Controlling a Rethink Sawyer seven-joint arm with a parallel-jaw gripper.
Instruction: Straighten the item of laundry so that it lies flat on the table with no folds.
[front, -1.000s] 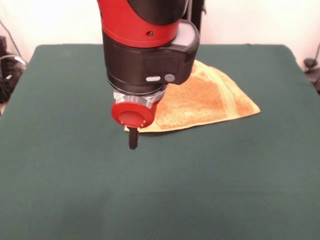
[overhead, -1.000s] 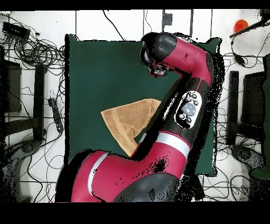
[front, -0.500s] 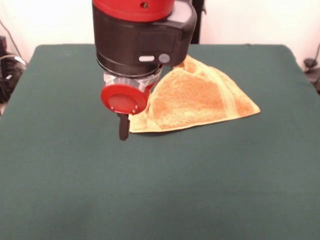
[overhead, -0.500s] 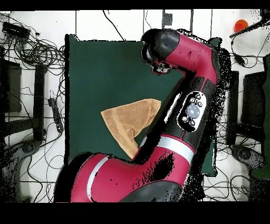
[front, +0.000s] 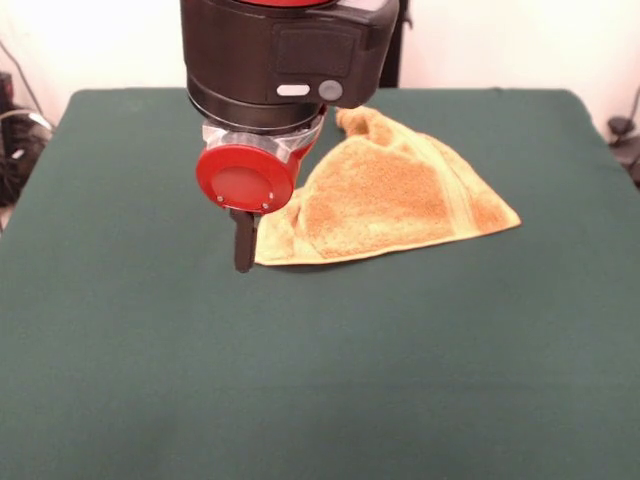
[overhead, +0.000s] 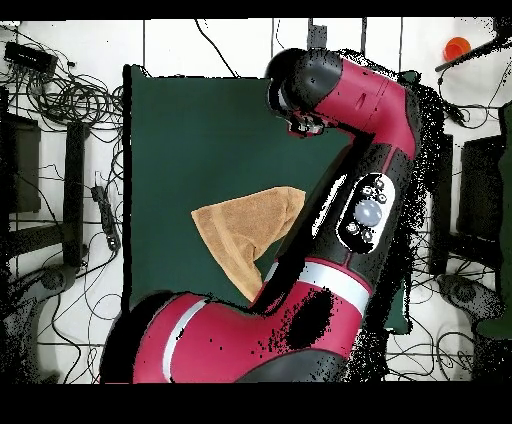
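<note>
I see the towel (front: 385, 200) lying folded into a rough triangle on the far right part of the table (front: 320, 380), so flattening is not done. The gripper (front: 243, 245) hangs beside its near-left corner; I cannot tell the jaws' state.

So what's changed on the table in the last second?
The gripper has slid left in the front view, off the towel's left corner, and lifted slightly. It holds nothing. The towel is folded as before, and the table is unchanged.
</note>
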